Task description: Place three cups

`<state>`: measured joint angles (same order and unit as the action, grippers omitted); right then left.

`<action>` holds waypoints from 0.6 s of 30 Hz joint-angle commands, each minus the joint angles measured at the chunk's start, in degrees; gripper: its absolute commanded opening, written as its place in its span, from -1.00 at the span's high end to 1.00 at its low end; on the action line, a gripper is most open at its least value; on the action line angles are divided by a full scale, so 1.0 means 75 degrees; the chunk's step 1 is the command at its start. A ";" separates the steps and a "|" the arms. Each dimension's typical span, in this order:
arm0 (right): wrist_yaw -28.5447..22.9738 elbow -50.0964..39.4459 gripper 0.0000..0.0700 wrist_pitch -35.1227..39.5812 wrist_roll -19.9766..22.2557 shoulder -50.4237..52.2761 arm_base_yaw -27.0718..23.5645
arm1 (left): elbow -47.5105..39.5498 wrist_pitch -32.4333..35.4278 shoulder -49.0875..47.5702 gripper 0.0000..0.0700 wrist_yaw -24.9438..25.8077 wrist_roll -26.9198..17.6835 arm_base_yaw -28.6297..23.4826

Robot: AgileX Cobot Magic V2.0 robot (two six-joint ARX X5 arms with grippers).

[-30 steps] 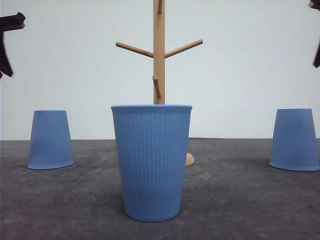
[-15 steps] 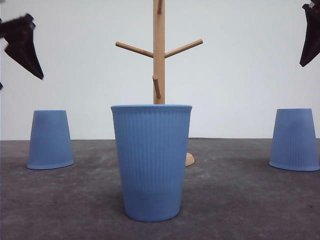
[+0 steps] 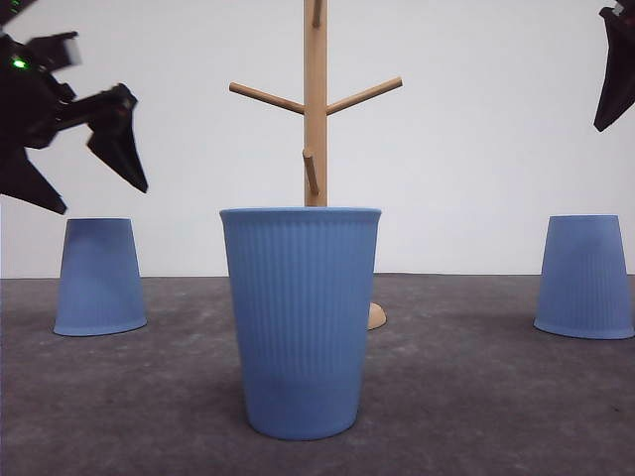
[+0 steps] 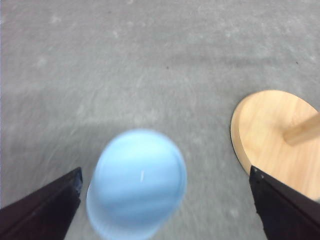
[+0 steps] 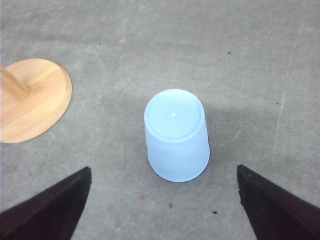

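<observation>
Three blue ribbed cups stand on the grey table. The nearest cup [image 3: 301, 322] is upright at the centre. The left cup [image 3: 99, 278] and the right cup [image 3: 585, 278] are upside down, further back. My left gripper [image 3: 94, 193] hangs open above the left cup, which looks blurred [image 4: 136, 182] between the dark fingers [image 4: 45, 210] in the left wrist view. High over the right cup [image 5: 176, 135] is my right gripper [image 5: 164, 169], open, with one finger [image 3: 615, 74] at the front view's top right corner. Neither gripper touches a cup.
A wooden mug tree [image 3: 316, 109] with angled pegs stands behind the centre cup. Its round base [image 4: 275, 135] lies beside the left cup and also shows [image 5: 32, 100] beside the right cup. Bare grey table [image 3: 476, 397] surrounds the cups.
My left gripper has come down and to the right, further into the front view above the left cup. The right gripper moved slightly left at first, then stayed. The cups have not moved.
</observation>
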<state>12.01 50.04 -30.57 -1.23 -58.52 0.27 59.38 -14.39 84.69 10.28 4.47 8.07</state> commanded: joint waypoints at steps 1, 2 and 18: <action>0.0003 0.0117 -0.70 0.0125 0.0082 -0.0032 0.0003 | 0.0300 -0.0057 0.0297 -0.96 0.0015 -0.0128 0.0041; 0.0003 0.0117 -0.70 0.0127 0.0082 -0.0032 0.0003 | 0.0423 -0.0130 0.0453 -0.96 0.0013 -0.0183 0.0052; 0.0002 0.0117 -0.70 0.0130 0.0082 -0.0032 0.0003 | 0.0949 -0.0698 0.1314 -0.93 -0.0200 -0.0539 0.0085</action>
<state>12.01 50.04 -30.39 -1.23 -58.52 0.27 65.30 -19.73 93.54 8.93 1.24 8.54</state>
